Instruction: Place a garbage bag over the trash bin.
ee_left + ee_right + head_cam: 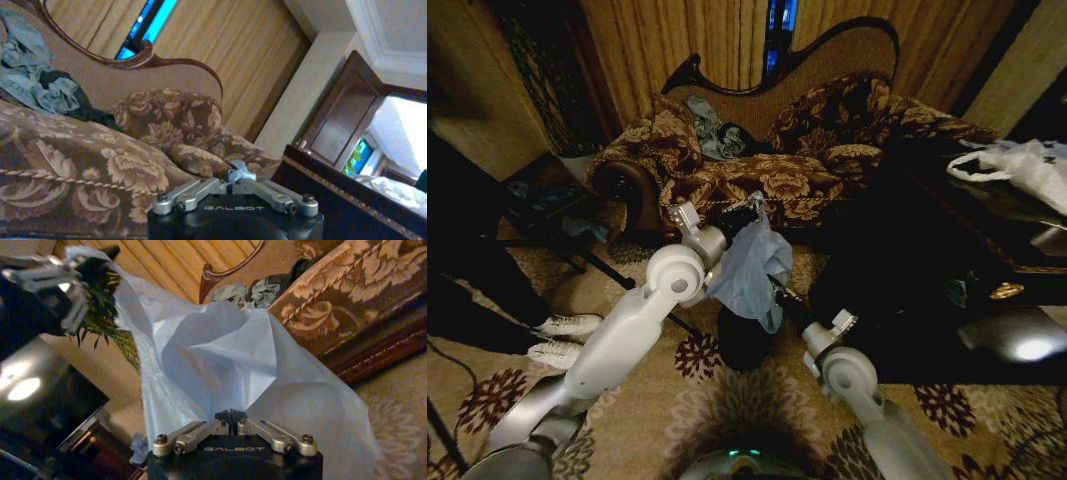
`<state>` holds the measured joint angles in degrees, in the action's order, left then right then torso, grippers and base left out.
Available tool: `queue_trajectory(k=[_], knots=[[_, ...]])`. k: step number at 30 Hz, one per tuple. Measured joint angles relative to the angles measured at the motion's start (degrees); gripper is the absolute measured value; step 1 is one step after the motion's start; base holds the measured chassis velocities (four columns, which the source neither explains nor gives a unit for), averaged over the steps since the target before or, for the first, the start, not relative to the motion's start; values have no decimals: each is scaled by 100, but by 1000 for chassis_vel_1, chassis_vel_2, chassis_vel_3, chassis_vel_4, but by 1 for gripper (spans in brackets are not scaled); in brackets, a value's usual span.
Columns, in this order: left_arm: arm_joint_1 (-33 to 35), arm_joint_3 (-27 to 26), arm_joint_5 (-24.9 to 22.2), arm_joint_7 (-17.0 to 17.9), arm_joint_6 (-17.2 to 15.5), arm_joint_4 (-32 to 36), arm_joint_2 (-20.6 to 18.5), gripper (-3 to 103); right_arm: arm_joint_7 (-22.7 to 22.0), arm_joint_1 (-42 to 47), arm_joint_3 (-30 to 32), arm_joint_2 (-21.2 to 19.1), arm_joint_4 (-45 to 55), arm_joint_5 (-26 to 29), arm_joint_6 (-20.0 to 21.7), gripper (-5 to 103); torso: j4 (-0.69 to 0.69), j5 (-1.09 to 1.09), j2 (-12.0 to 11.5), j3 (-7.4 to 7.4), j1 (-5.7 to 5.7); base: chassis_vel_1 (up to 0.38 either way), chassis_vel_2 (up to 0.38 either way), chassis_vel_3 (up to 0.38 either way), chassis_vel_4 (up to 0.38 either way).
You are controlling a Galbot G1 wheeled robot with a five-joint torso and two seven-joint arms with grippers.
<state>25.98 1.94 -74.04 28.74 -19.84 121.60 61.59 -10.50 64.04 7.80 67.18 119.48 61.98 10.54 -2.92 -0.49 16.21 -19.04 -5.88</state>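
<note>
The pale blue, wrinkly garbage bag (pixel 752 268) hangs in front of the sofa, just above the small black trash bin (pixel 743 345) on the carpet. My left gripper (pixel 755 203) is shut on the bag's top corner; a scrap of blue film shows pinched between its fingertips (pixel 240 175). My right gripper (pixel 784 297) is shut on the bag's lower edge, beside the bin's rim. In the right wrist view the bag (pixel 227 365) spreads wide beyond the shut right gripper (pixel 231 415), with the left gripper (pixel 57 282) holding it farther off.
A floral sofa (pixel 777 170) stands behind, with a grey-blue garment (pixel 714 130) on it. A dark table (pixel 987 250) on the right carries a white plastic bag (pixel 1027 165). A person's white shoes (pixel 562 338) rest on the carpet at left, near a low dark stand (pixel 537 205).
</note>
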Motion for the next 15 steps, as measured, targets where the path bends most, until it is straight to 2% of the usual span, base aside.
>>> queue_trajectory(k=[9,15], knots=[[429,-115,73,28,6,208,-3,0,22,-439,-270,277,-341,103,-34,0,1,-1,0,0,0,0,0,0,0],[624,-138,196,23,21,239,171,0,-13,-501,-558,514,-444,103,-58,0,0,-1,0,0,0,0,0,0,0]])
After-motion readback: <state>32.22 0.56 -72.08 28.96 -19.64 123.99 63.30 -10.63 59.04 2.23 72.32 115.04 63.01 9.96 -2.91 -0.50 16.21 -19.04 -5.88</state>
